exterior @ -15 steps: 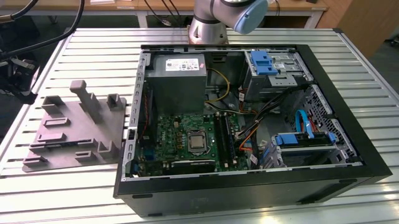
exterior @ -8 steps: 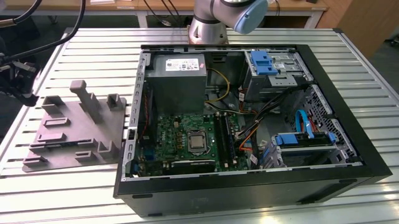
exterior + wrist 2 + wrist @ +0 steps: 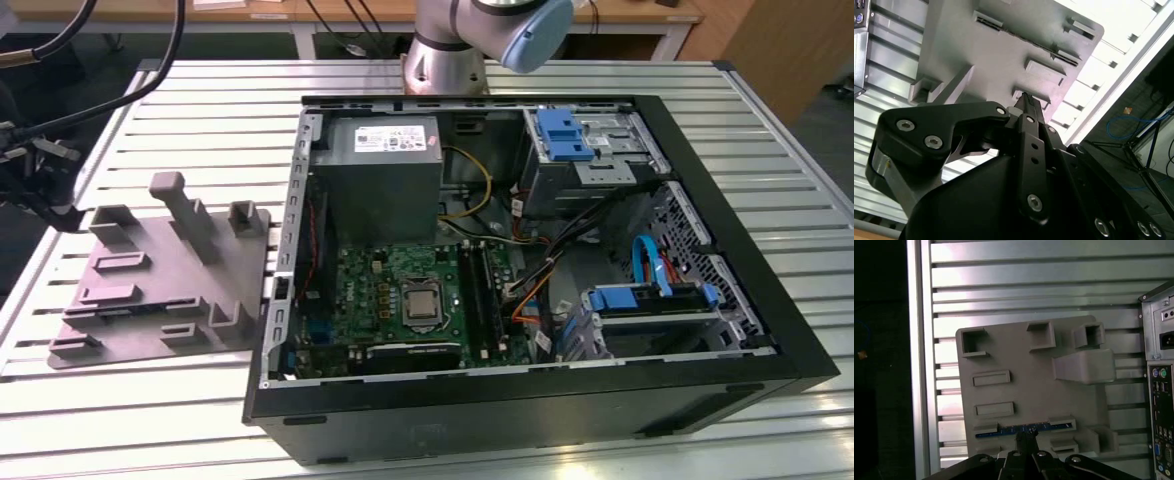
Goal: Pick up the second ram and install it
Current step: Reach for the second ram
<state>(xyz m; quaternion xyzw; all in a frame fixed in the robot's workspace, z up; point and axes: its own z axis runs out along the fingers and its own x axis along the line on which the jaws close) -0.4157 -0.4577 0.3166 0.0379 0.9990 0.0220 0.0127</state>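
Second ram (image 3: pixel 1024 429) in fixture (image 3: pixel 1019 370), arm (image 3: pixel 481 30) hovering above

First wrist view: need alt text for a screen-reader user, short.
The gripper is aimed at the second ram, a thin dark strip with bluish marks held between low blocks on a grey fixture plate. The plate lies on a slatted metal table, with the port panel of a computer case beside it.

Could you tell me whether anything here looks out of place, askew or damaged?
Nothing stands out: the second ram lies straight in its slot on the grey fixture plate, and the gripper hangs clear of it.
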